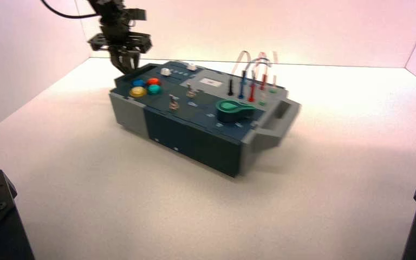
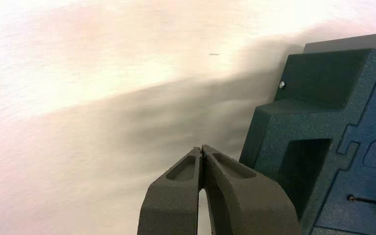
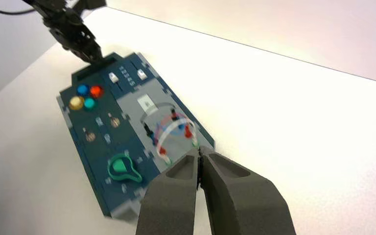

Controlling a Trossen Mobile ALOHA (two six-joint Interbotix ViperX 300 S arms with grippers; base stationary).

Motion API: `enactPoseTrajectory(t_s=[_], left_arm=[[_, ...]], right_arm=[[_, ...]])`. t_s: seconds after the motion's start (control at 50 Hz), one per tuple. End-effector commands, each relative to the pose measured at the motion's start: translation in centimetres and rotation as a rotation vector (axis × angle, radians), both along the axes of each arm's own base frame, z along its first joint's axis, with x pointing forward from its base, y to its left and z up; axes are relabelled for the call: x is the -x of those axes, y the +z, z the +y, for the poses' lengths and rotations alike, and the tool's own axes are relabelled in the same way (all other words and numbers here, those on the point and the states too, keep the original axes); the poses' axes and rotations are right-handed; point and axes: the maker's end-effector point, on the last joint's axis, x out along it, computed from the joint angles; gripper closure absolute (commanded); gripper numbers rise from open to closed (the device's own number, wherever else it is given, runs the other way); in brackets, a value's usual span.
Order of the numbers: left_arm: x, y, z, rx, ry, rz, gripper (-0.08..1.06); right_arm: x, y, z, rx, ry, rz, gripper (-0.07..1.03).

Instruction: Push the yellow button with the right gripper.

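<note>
From here, the right gripper [image 3: 199, 149] is waiting well apart, jaws pressed together; the yellow button [image 1: 137, 92], around ten o'clock on the box [image 1: 192, 142], is still needing its push.

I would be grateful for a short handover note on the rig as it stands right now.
Left gripper: shut, at the box's far left end, beside the box.
Right gripper: shut, raised, away from the buttons.
Yellow button: in the four-button cluster at the box's left end, nothing on it.
Done: no press visible.
Left: bring the right gripper over and push yellow.
</note>
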Motion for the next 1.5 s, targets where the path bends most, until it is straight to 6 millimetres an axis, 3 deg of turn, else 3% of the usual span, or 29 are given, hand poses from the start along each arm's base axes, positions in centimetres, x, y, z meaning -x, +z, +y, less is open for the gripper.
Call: enactPoseTrajectory(t_s=[0.02,0.58,0.76,0.92,1.08,1.26,1.36,1.5], left_arm=[[0.5,1.3,-3.3,0.019,-0.062,-0.021,1.01],[1.6,4.1,-7.4,0.048,-0.139,-0.068,1.01],[0.3,5.7,-7.8,0.065,-0.126,-0.118,1.01],[-2.4,9.9,-5.4,0.089,-0.054,-0.199,1.01],[-3.0,14.0,-2.5,0.088,-0.011,-0.244,1.01],[-1.5,19.8,-0.2,0.093,0.008,-0.337,1.01],[0.5,23.5,0.7,0.099,0.006,-0.392,1.01],[3.3,25.3,1.2,0.106,0.004,-0.423,1.01]], right_arm=[[-0.5,1.5,0.0,-0.02,-0.012,-0.029,0.99],[-0.7,1.3,-0.1,-0.019,-0.018,-0.027,0.99],[-0.8,1.0,0.0,-0.014,-0.019,-0.012,0.99],[-0.8,0.8,0.0,-0.01,-0.018,-0.004,0.99],[-0.8,0.6,0.0,0.005,-0.012,0.008,0.99],[-0.9,0.1,0.3,0.024,0.001,0.034,0.99],[-1.2,-0.2,0.6,0.033,0.009,0.055,0.99],[-1.9,-0.6,1.0,0.055,0.018,0.086,0.99]])
